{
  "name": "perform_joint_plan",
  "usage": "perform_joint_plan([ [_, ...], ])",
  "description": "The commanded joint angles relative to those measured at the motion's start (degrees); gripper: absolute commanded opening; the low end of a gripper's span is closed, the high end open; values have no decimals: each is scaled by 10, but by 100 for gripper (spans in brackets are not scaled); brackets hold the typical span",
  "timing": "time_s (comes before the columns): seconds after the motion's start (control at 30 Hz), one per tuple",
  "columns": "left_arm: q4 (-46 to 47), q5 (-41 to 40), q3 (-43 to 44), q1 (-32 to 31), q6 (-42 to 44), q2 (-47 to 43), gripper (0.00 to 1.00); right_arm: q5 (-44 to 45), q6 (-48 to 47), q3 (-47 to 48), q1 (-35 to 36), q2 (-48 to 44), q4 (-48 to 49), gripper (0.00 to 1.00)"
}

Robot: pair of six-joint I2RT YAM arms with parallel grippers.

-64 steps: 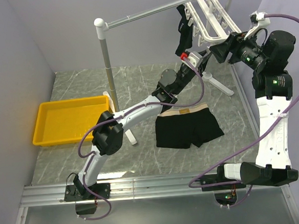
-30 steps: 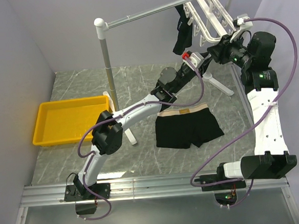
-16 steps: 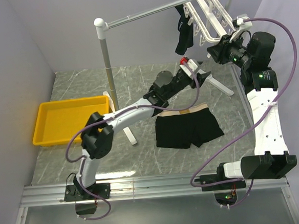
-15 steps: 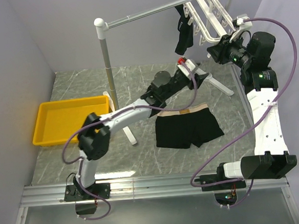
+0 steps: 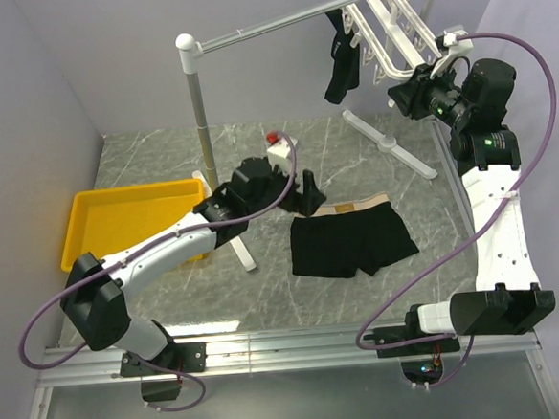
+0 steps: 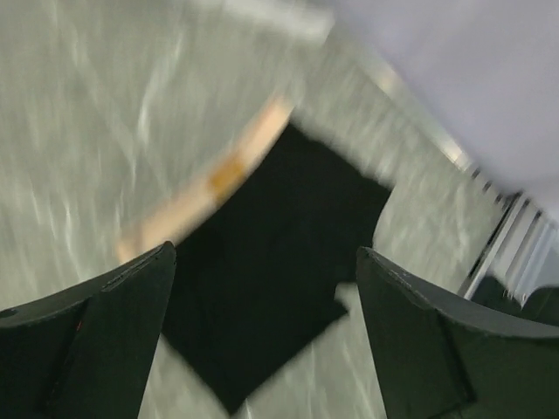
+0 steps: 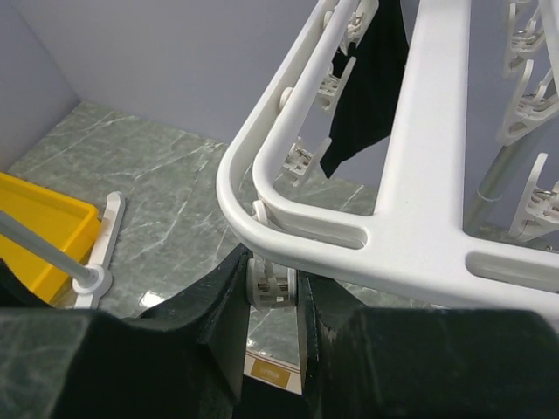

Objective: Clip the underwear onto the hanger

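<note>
Right end effector [image 7: 273, 292] squeezes a clip [image 7: 271, 278] on the hanger [image 7: 437, 131] at one o'clock, likely priming it, while left end effector [image 6: 264, 262] hovers spread-fingered over the underwear [image 5: 351, 243].

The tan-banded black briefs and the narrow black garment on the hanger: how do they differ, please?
The black cloth briefs with a tan waistband lie flat on the marble table; the narrow all-black garment hangs from the white plastic hanger. The briefs are much wider than the garment. Both are black fabric.
</note>
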Motion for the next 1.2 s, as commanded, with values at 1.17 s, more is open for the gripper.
perform_joint_plan([
  [1.17, -280, -180, 264, -33, -315, 417, 91, 12, 6, 2, 3, -16, 25, 0],
])
